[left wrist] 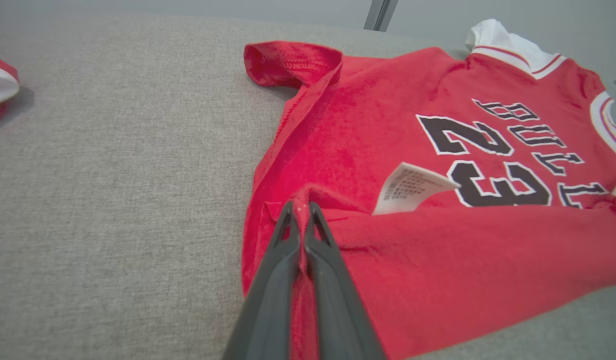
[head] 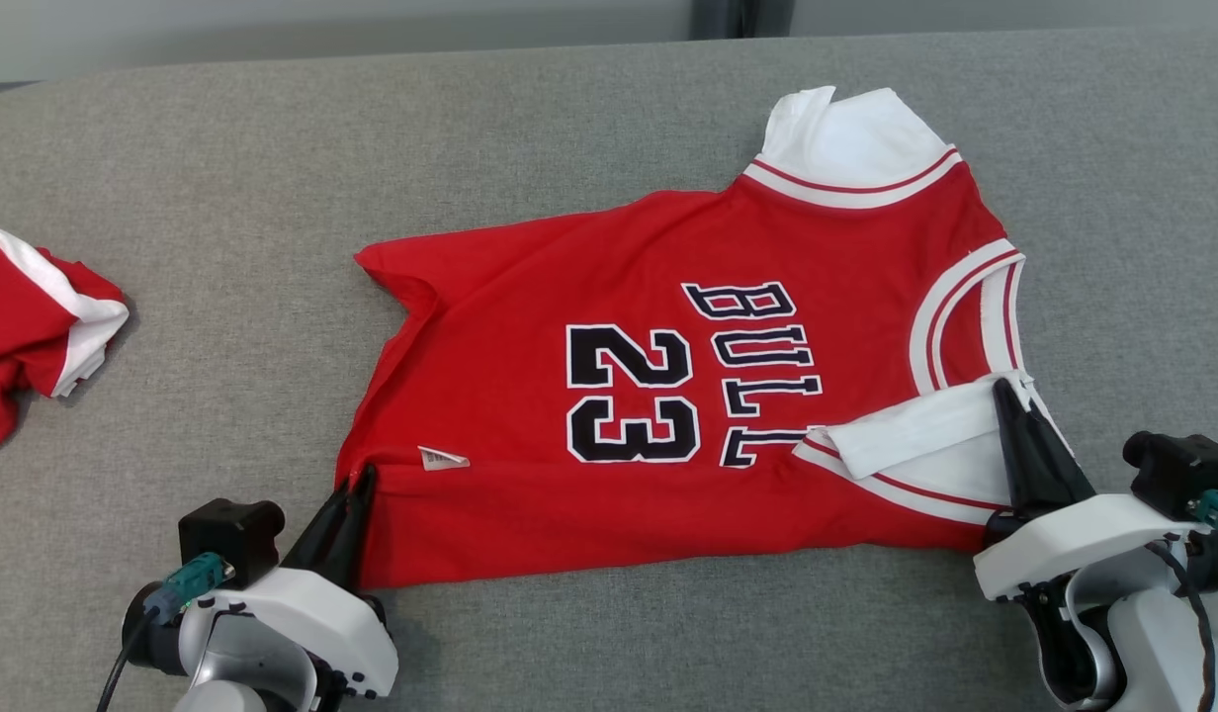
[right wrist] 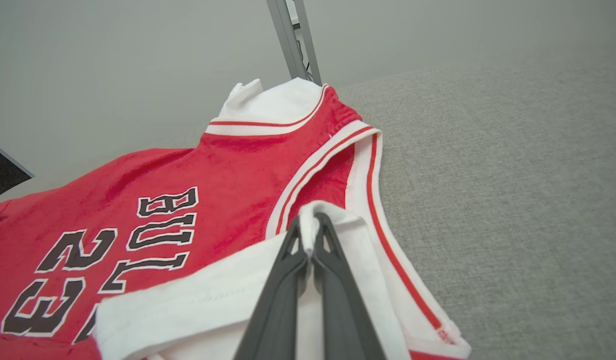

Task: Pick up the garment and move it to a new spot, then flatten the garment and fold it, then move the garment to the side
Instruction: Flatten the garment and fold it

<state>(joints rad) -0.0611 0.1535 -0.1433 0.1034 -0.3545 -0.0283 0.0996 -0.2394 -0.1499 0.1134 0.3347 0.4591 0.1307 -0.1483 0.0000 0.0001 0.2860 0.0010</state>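
A crumpled red-and-white cloth (head: 36, 326) lies at the far left of the grey surface (head: 223, 178). The left hand (head: 360, 485) is clamped on the near left corner of the jersey (head: 668, 297), beside its white tag (head: 442, 458). The jersey lies mid-surface, its near edge folded over. The right hand (head: 1004, 391) pinches the white sleeve (head: 925, 435) at the right.

Red jersey (head: 530, 297), white-trimmed, black "23", on grey cloth (head: 223, 168)
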